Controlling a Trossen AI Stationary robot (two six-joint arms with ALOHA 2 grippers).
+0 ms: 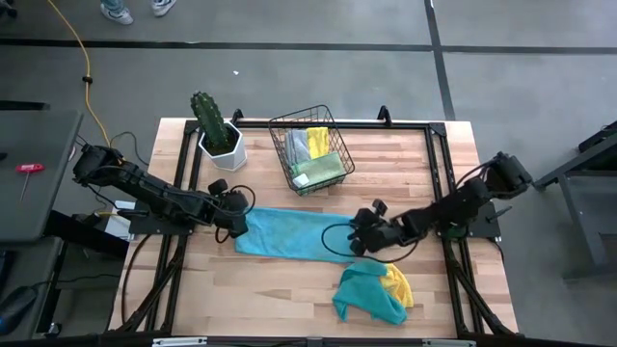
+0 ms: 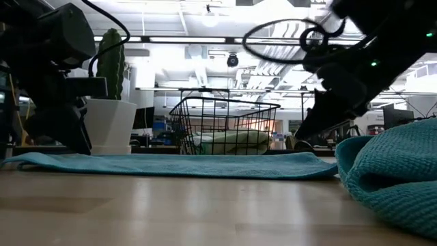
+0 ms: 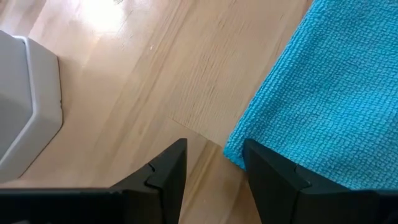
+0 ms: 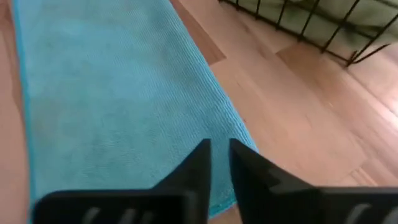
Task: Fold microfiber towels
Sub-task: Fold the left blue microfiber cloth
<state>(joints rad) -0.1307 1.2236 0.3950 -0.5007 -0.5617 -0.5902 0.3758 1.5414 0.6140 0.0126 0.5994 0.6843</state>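
Note:
A teal towel lies flat as a long strip across the table's middle. My left gripper stands open at its left end; the towel's corner lies right by one finger, with bare wood in the gap. My right gripper hovers at the strip's right end, its fingers only a narrow slit apart over the towel near its back corner. A crumpled teal towel and a yellow one lie heaped near the front edge. My left gripper has one finger over the towel's corner, slanting down from the table's left; whether it touches the cloth cannot be told. My right gripper's fingertips stand over the towel's right end, slanting down from the right; they hide the cloth beneath, so touch cannot be told.
A black wire basket with yellow, grey and green towels stands at the back middle. A cactus in a white pot stands at the back left. Bare wood lies in front of the strip on the left.

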